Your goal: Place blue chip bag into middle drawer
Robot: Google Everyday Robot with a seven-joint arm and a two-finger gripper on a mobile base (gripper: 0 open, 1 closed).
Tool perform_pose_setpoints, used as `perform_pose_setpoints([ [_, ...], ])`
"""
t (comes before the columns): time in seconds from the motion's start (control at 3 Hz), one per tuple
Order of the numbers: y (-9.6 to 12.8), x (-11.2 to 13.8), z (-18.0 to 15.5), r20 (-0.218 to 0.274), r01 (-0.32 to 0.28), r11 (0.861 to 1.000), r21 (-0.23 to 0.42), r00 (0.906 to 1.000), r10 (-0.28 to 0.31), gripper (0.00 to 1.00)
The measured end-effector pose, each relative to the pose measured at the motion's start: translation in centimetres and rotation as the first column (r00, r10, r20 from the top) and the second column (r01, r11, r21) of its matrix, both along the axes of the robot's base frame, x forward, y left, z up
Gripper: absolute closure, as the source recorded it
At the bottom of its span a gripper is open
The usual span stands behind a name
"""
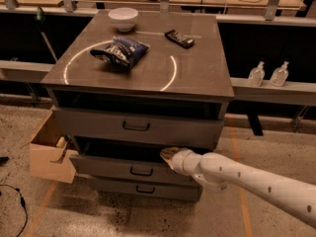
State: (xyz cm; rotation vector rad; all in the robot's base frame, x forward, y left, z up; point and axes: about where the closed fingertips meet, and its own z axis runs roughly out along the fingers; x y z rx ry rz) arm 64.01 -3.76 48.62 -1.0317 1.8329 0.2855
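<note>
The blue chip bag (120,51), crumpled dark blue with white patches, lies on the grey cabinet top (197,78), left of centre inside a bright ring of light. The middle drawer (113,167), with a low grey front and small dark handle, stands pulled out a little, its dark inside showing. My gripper (166,155) is at the end of the white arm coming from the lower right. Its tip is at the upper edge of the middle drawer's front, right of the handle. It is well below the bag and holds nothing I can see.
A white bowl (123,19) sits at the back left of the top, a small black bar packet (179,38) at the back right. A tan wooden box (49,147) juts out at the cabinet's left. Two clear bottles (268,75) stand on a ledge at the right.
</note>
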Motion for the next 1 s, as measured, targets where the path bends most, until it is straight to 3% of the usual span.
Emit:
perform_pose_setpoints([
  [1.0,-1.1,-0.5,-2.1,-0.076,0.023,0.999,-0.045,0.9967,-0.026,1.0],
])
